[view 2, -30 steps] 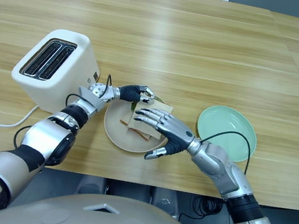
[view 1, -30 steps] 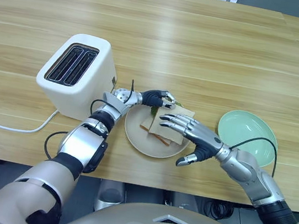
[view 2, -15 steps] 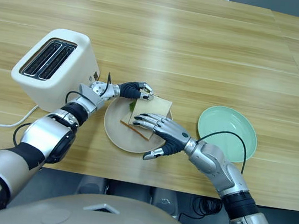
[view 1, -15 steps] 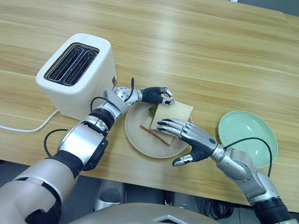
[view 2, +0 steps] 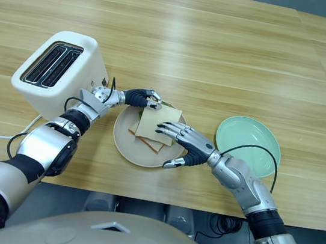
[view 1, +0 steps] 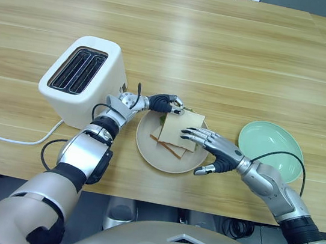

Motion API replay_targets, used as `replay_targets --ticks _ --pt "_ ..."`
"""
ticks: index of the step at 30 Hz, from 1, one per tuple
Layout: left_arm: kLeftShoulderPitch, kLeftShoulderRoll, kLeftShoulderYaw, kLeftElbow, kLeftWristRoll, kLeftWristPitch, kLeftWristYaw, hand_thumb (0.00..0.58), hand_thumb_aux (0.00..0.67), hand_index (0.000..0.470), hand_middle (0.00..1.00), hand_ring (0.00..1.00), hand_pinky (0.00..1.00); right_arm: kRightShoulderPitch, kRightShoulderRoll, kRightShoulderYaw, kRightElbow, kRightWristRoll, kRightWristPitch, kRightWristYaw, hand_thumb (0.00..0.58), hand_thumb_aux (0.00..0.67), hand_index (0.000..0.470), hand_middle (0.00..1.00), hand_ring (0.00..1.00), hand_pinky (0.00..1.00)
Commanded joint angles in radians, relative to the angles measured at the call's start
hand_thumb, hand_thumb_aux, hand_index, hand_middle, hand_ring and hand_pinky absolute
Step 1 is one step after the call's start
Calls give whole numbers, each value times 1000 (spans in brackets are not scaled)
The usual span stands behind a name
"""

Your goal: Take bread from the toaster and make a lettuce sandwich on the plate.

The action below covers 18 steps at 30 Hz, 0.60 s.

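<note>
Wood table point(view 1: 222, 45) w/ toaster point(view 1: 84, 80), plate point(view 1: 146, 147); left hand point(view 1: 164, 103) pinches bread point(view 1: 176, 126), right hand point(view 1: 217, 149) flat, fingers spread on it.

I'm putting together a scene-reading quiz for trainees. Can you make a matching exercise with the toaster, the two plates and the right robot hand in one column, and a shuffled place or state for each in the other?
Things:
1. toaster
2. beige plate
3. green plate
4. right robot hand

Places or states:
A. empty, farthest to the robot's right
B. lies flat on the sandwich
C. white, on the robot's left, slots facing up
D. carries the sandwich

Pairs: 1-C, 2-D, 3-A, 4-B.
</note>
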Motion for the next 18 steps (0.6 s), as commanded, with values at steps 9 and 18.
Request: replay_targets --ticks 9,18 --pt "-10 16 -42 28 76 24 65 580 670 460 1000 1000 1000 -50 51 125 172 -66 10 25 0 0 0 0 0 0" --pt "-45 73 -156 9 245 27 372 0 0 0 0 0 0 -43 47 150 190 -65 1 35 0 0 0 0 0 0"
